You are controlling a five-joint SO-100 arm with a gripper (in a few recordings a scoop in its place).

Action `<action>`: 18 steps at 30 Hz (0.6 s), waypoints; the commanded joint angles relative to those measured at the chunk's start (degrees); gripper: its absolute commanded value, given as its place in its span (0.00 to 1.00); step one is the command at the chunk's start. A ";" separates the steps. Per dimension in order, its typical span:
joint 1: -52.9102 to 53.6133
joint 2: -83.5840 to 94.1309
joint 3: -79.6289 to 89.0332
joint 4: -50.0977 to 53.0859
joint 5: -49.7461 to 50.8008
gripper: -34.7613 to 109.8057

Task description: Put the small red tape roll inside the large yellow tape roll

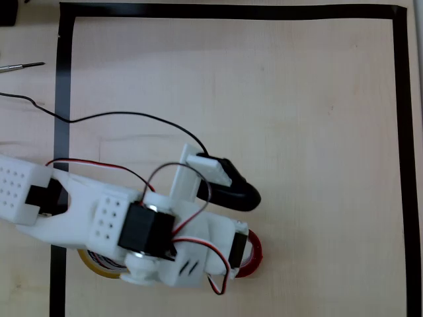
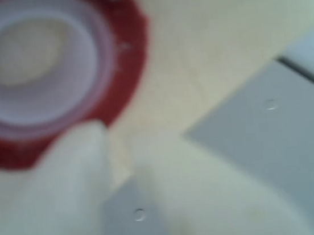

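Note:
The small red tape roll lies flat near the bottom edge in the overhead view, mostly covered by the white arm's gripper. Up close and blurred in the wrist view, the red tape roll with its white core fills the top left. A white finger sits against its near rim, and a grey jaw plate stands apart to the right with bare table between them, so the gripper is open. The large yellow tape roll peeks out from under the arm at the lower left.
A black tape border frames the light wooden table. A thin black cable loops across the left side. A screwdriver-like tool lies outside the border at the far left.

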 commanded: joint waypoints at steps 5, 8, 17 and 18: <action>-0.44 7.12 -2.64 6.42 -0.35 0.26; -0.35 5.01 -2.64 6.77 -0.35 0.33; -0.35 1.85 -2.64 7.12 -0.35 0.39; -0.26 1.49 -2.64 7.21 -0.35 0.39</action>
